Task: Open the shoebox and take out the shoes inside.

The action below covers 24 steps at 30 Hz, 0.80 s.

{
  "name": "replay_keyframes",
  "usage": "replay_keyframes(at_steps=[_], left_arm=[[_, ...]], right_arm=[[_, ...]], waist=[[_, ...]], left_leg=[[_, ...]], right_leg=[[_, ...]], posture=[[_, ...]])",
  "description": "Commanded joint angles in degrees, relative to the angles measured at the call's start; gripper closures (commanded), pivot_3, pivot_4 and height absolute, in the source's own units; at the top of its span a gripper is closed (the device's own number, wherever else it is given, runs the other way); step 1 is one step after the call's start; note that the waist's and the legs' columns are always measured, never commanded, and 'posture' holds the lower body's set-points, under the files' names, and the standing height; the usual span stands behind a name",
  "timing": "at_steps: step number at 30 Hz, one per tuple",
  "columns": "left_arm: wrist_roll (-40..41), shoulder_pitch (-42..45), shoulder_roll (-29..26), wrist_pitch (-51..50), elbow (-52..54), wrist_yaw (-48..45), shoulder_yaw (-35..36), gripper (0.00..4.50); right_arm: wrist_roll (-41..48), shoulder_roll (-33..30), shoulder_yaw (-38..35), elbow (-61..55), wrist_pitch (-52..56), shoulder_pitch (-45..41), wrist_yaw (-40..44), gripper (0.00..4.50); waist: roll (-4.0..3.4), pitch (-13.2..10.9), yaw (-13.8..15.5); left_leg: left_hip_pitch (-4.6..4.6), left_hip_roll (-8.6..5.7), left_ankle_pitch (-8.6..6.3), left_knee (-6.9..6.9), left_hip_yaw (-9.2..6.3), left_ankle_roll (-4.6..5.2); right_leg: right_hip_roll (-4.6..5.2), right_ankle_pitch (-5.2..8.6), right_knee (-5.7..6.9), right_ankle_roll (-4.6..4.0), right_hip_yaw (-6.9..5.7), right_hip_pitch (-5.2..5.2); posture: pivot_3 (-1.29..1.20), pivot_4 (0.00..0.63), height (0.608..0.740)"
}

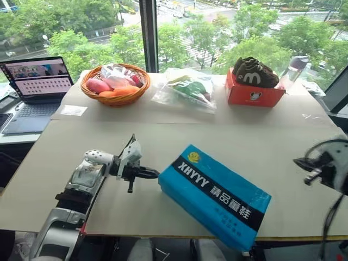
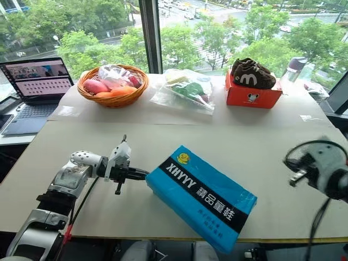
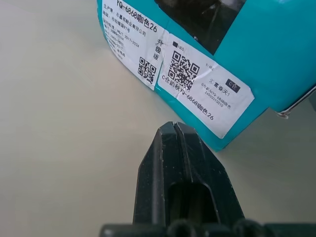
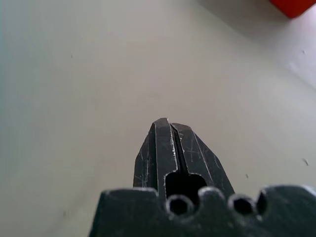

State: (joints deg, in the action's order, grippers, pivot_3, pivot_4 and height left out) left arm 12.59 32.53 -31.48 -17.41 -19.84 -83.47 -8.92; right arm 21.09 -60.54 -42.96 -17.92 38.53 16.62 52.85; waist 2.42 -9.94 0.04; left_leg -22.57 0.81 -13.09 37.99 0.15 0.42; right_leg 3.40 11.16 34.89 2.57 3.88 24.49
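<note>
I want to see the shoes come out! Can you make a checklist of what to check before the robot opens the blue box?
1. Bright blue rectangular cardboard shoebox lies flat on the beige table: ok.
2. Lid shut, not yet lifted: ok.
3. Left gripper shut, holding nothing, tips next to the box's end: ok.
4. Left gripper touching the box: cannot tell.
5. Right gripper shut and empty, over bare table away from the box: not ok for helping yet.
6. Cream-white shoes inside: cannot tell.
</note>
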Motion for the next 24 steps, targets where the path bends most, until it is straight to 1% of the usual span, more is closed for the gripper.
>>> replay_keyframes(at_steps=[1, 2, 4, 7, 9, 11, 13, 14, 15, 17, 18, 22, 24], left_arm=[[0.5, 3.9, 1.7, 2.6, -2.7, -1.4, -0.9, 4.5], [0.5, 5.0, 2.3, 3.1, -4.0, -2.2, -1.3, 4.5], [0.2, 6.7, 3.0, 4.1, -6.1, -3.3, -2.1, 4.5], [-1.4, 11.5, 4.0, 7.6, -12.8, -3.1, -2.1, 4.5], [-1.9, 13.7, 4.3, 9.2, -15.6, -3.7, -2.1, 4.5], [-1.9, 15.3, 4.3, 9.6, -16.7, -4.7, -2.2, 4.5], [-1.2, 15.1, 3.7, 8.7, -14.9, -6.7, -2.6, 4.5], [-0.8, 14.8, 3.4, 7.9, -13.7, -7.3, -2.6, 4.5], [-0.6, 14.6, 3.2, 7.3, -12.8, -7.5, -2.5, 4.5], [-0.5, 14.0, 2.5, 6.2, -11.1, -7.5, -2.2, 4.5], [-0.4, 13.6, 2.2, 5.8, -10.3, -7.4, -2.1, 4.5], [0.7, 10.0, -0.9, 1.2, -4.0, -7.3, -1.6, 4.5], [1.1, 7.7, -2.5, -0.8, -0.8, -6.7, -0.9, 4.5]], right_arm=[[3.7, 0.0, -16.1, -11.4, 8.3, 12.2, 14.6, 4.49], [6.6, 1.1, -19.3, -15.6, 11.3, 16.4, 18.8, 4.49], [12.0, 2.5, -22.0, -20.3, 15.4, 18.9, 20.8, 4.49], [17.5, 5.1, -19.2, -26.9, 18.7, 19.5, 19.1, 4.49], [20.4, 6.2, -16.3, -29.0, 20.3, 17.8, 16.3, 4.49], [22.3, 7.5, -9.9, -30.6, 20.6, 14.9, 12.4, 4.49], [22.6, 9.4, -2.0, -30.6, 19.6, 11.3, 8.1, 4.49], [22.8, 11.3, 1.8, -30.0, 18.9, 8.6, 5.7, 4.49], [23.0, 12.9, 4.6, -29.4, 18.6, 6.5, 3.6, 4.49], [22.1, 14.3, 10.4, -28.4, 17.1, 3.5, 1.8, 4.49], [21.7, 14.5, 12.2, -28.1, 16.5, 2.7, 1.5, 4.49], [21.1, 16.5, 19.5, -22.7, 14.0, -6.2, -1.1, 4.49], [18.2, 16.6, 23.7, -18.6, 11.7, -10.8, -1.5, 4.49]], waist=[[0.0, 0.0, 0.0], [0.0, 0.0, 0.1], [0.06, 0.0, -0.1], [0.14, -0.1, -1.0], [0.17, -0.1, -1.4], [0.17, -0.1, -1.6], [0.17, -0.1, -1.7], [0.18, -0.1, -1.7], [0.17, -0.1, -1.6], [0.19, -0.1, -1.6], [0.16, -0.1, -1.6], [0.18, -0.1, -2.2], [0.19, -0.1, -2.6]], left_leg=[[0.03, -0.01, 0.0, 0.0, 0.0, 0.0], [0.04, 0.0, 0.0, 0.01, 0.0, 0.0], [0.2, 0.1, 0.0, 0.01, -0.09, -0.01], [0.25, 0.08, -0.01, 0.13, -0.08, -0.02], [0.26, 0.09, -0.01, 0.27, -0.08, -0.02], [0.28, 0.08, -0.01, 0.3, -0.08, -0.02], [0.26, 0.03, -0.01, 0.31, -0.08, -0.02], [0.24, 0.03, -0.01, 0.3, -0.07, -0.02], [0.19, 0.02, -0.02, 0.3, -0.08, -0.04], [0.06, 0.03, -0.03, 0.26, -0.11, -0.04], [0.01, 0.07, -0.04, 0.26, -0.14, -0.06], [-0.03, 0.06, -0.05, 0.25, -0.17, -0.04], [0.06, 0.05, -0.04, 0.28, -0.16, -0.04]], right_leg=[[0.0, 0.01, -0.02, 0.02, 0.01, -0.04], [-0.01, 0.01, 0.01, 0.02, 0.01, -0.05], [-0.14, 0.04, 0.04, 0.0, -0.03, -0.21], [-0.11, 0.03, 0.07, 0.0, 0.02, -0.29], [-0.12, 0.22, 0.08, -0.32, 0.02, -0.27], [-0.09, 0.22, 0.08, -0.32, 0.03, -0.39], [-0.06, 0.21, 0.07, -0.32, 0.05, -0.3], [-0.06, 0.18, 0.08, -0.26, 0.06, -0.29], [-0.06, 0.03, 0.1, -0.01, 0.06, -0.25], [-0.1, 0.03, 0.11, -0.01, 0.06, -0.1], [-0.15, 0.02, 0.09, -0.01, 0.06, -0.08], [-0.14, 0.02, 0.12, -0.01, 0.06, -0.02], [-0.11, 0.01, 0.14, -0.02, 0.07, -0.1]], posture=[[0.0, 0.15, 0.74], [0.0, 0.15, 0.74], [0.0, 0.15, 0.74], [0.0, 0.15, 0.74], [0.0, 0.15, 0.74], [0.0, 0.15, 0.74], [0.0, 0.15, 0.74], [0.0, 0.15, 0.74], [0.0, 0.15, 0.74], [0.0, 0.15, 0.74], [0.0, 0.15, 0.74], [0.0, 0.15, 0.74], [0.0, 0.15, 0.74]])
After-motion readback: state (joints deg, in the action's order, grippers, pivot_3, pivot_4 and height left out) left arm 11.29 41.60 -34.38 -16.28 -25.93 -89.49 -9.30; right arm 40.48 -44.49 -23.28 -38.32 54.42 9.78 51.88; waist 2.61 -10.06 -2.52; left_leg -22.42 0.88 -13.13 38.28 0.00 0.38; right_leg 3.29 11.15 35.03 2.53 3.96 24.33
